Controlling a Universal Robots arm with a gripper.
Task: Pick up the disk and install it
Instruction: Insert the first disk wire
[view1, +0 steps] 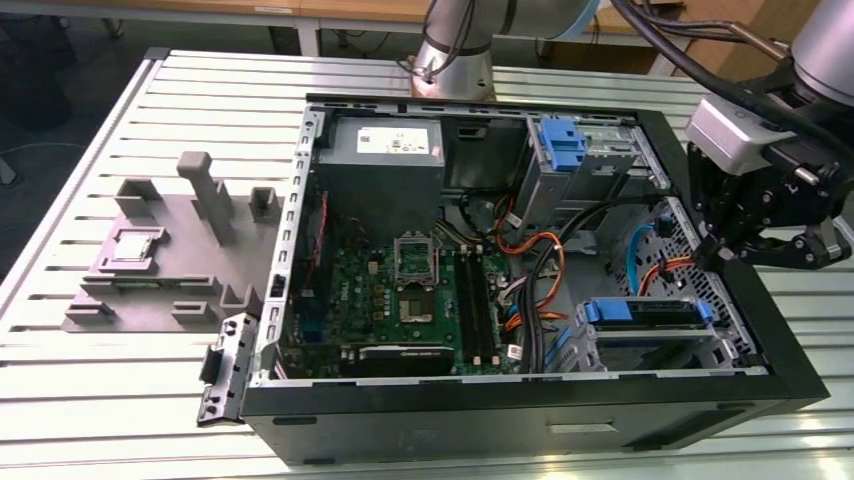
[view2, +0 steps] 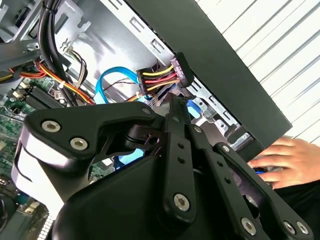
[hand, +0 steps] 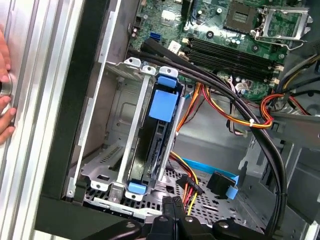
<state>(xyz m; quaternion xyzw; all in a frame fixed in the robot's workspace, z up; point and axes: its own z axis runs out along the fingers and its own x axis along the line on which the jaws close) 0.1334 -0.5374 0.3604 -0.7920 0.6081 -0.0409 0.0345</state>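
The disk (view1: 641, 312) sits in the drive cage at the front corner of the open computer case, on the exterior view's right, with its blue carrier facing up. In the first wrist view the disk (hand: 161, 107) stands slotted between the cage's metal rails, blue tab outward. My gripper (view1: 711, 256) hangs over the case's edge above the cage, apart from the disk. Its fingers (hand: 172, 212) are shut on the end of a power cable, at its black connector. In the second wrist view the gripper (view2: 172, 102) holds the power connector (view2: 172, 75).
A person's hand (view2: 282, 160) rests on the table beside the case, and the hand (hand: 5, 90) shows in the first wrist view too. A blue caddy (view1: 566, 145) fills the upper bay. Cables (view1: 534, 270) cross beside the motherboard (view1: 400, 290). A grey fixture (view1: 174, 250) lies on the exterior view's left.
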